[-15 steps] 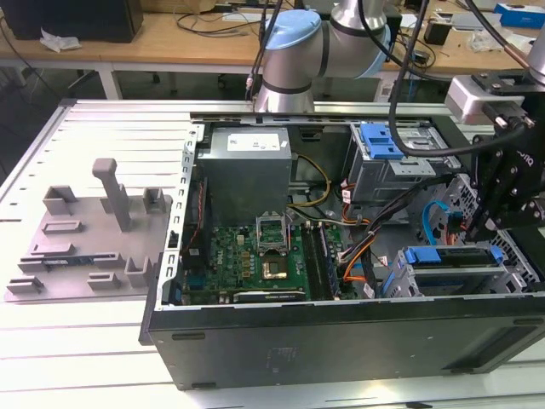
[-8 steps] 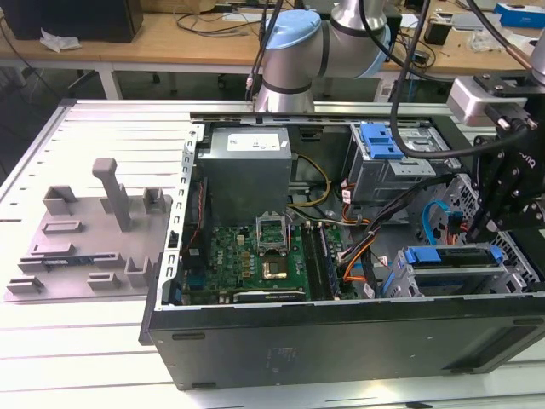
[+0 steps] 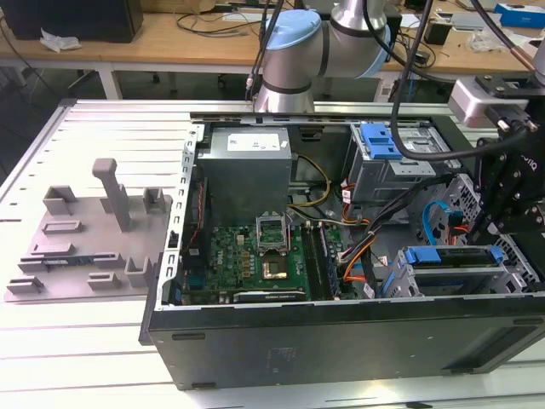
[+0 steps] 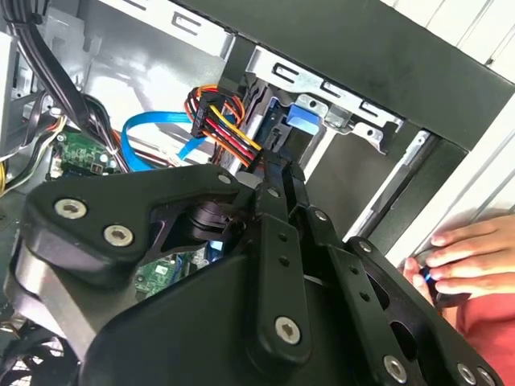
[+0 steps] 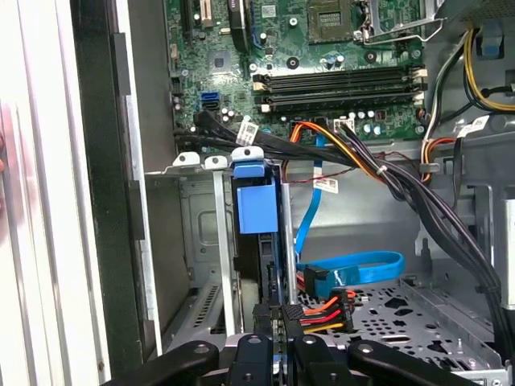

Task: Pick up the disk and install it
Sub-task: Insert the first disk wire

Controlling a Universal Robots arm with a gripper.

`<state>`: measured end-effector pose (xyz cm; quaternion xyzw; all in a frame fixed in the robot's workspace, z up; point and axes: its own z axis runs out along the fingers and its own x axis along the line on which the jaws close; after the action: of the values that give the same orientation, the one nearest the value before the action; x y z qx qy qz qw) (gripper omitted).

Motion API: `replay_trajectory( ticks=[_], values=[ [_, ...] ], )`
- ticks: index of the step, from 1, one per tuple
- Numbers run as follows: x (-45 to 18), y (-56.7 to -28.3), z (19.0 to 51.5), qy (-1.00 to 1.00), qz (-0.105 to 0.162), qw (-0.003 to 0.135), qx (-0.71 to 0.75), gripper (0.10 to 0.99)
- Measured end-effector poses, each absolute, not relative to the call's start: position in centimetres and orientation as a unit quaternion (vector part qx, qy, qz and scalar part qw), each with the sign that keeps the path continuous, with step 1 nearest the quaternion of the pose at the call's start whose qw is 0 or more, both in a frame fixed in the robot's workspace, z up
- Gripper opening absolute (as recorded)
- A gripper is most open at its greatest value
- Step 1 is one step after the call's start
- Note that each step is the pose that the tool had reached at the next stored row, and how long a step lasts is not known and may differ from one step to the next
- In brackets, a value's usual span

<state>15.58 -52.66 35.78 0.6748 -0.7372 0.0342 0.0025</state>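
The disk (image 3: 434, 256) sits in the drive cage at the exterior view's right, inside the open computer case (image 3: 341, 341), with its blue carrier frame on top. In the first wrist view the disk (image 5: 256, 211) stands edge-on in the bay, blue tab toward the motherboard. My gripper (image 5: 278, 312) is at its near end, beside the orange-and-red power plug. The black fingers (image 4: 282, 201) lie close together and are nearly shut, with the thin edge of the disk's carrier between them. The tips point down at the disk's near end. In the exterior view the gripper (image 3: 501, 217) hangs over the right end of the cage.
Black cable bundles (image 5: 418, 201) and a blue data cable (image 5: 354, 269) cross the case beside the bay. A second blue carrier (image 3: 379, 141) sits in the upper bay. A grey fixture (image 3: 85, 230) with posts lies left of the case. A person's hand (image 4: 467, 257) rests at the case's outer edge.
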Motion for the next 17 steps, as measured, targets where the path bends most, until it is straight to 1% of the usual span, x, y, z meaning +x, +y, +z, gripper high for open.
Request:
replay_trajectory(
  ticks=[10, 17],
  values=[
    [15.58, -52.67, 35.76, -0.743, 0.034, 0.002, 0.668, 0.169],
    [15.80, -52.87, 35.76, -0.744, 0.019, 0.002, 0.668, 0.169]
  ],
)
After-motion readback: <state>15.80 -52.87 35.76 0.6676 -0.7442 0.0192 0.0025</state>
